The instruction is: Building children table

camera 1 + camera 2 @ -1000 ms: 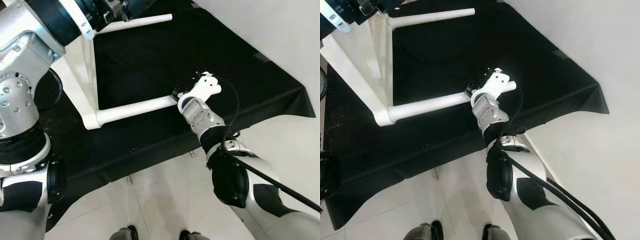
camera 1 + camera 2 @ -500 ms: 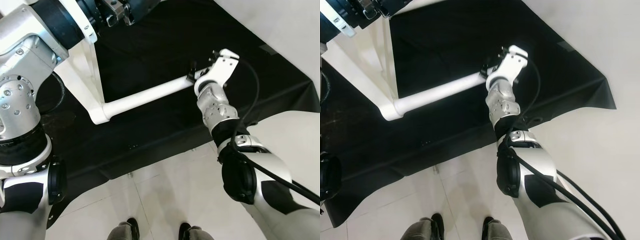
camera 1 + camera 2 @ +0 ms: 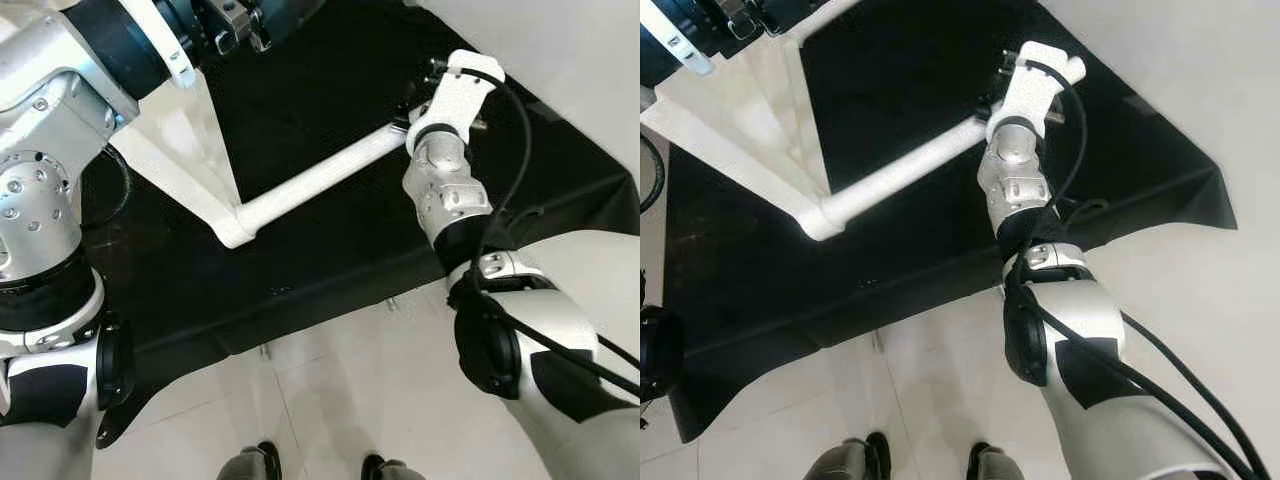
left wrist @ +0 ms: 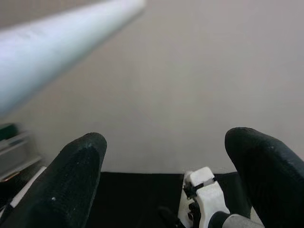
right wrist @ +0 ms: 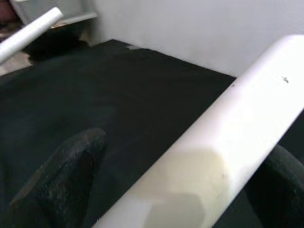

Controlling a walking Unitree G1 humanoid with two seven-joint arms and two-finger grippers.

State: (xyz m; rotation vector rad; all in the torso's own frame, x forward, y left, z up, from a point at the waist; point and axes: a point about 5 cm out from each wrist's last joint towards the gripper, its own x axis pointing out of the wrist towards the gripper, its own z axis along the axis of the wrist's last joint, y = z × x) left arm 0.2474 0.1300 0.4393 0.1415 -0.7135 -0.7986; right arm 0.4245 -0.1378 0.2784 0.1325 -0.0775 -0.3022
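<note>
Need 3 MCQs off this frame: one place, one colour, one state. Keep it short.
1. Where is the right tool?
A. At the far end of the round white table leg
B. On the white tile floor
C. Hanging idle at the robot's side

2. What colour is the cloth under the white table frame?
A. White
B. Black
C. Grey

3. What is the state of the right tool's fingers?
A. Spread wide with nothing between them
B. One on each side of the leg
C. Pinching the cloth

Key: 1 A, in the eye views the tool meets the leg's end. 2 B, the cloth is black in the eye views. 3 B, the right wrist view shows the leg lying between both fingers.
</note>
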